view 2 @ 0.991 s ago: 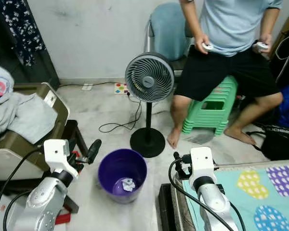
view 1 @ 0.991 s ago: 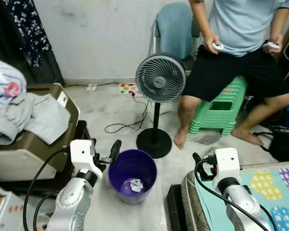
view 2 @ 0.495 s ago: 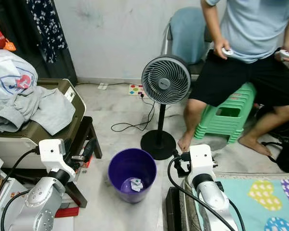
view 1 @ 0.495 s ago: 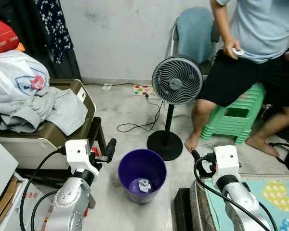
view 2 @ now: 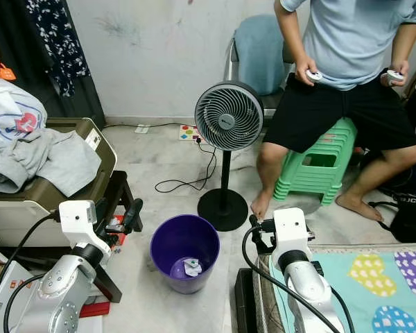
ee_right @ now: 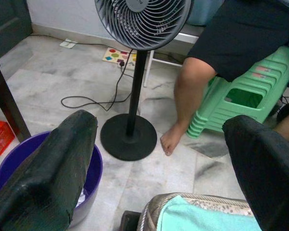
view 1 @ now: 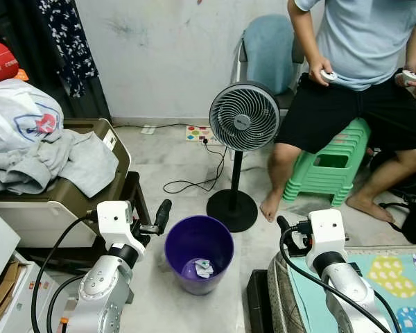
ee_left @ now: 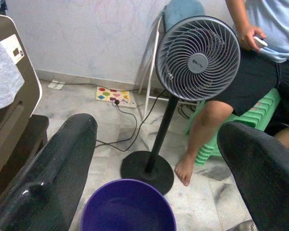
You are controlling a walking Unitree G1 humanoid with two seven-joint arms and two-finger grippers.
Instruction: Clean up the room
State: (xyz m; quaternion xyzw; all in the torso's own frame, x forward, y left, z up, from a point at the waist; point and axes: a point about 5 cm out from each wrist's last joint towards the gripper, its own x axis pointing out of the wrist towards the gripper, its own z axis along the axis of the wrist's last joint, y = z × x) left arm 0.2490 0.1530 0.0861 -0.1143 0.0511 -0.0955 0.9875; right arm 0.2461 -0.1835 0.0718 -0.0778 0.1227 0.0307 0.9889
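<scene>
A purple bin [view 1: 199, 251] stands on the marble floor just ahead of me, with a crumpled scrap of white paper [view 1: 203, 267] lying at its bottom. My left gripper [ee_left: 159, 129] hovers at the bin's left rim, open and holding nothing; one black finger [view 1: 163, 211] points forward past the bin. On the other side of the bin, my right gripper [ee_right: 161, 122] is raised over the edge of a mat, open and empty too.
A standing fan [view 1: 244, 118] rises behind the bin, its cord [view 1: 194, 182] trailing across the floor to a power strip [view 1: 204, 133]. A person sits on a green stool [view 1: 336, 166] at the right. A brown chest [view 1: 114, 156] piled with clothes is left. A patterned mat [view 1: 402, 277] lies at right.
The whole picture has shifted as the camera turned. The bin, the fan and the person stay in place. Both grippers keep the same open pose.
</scene>
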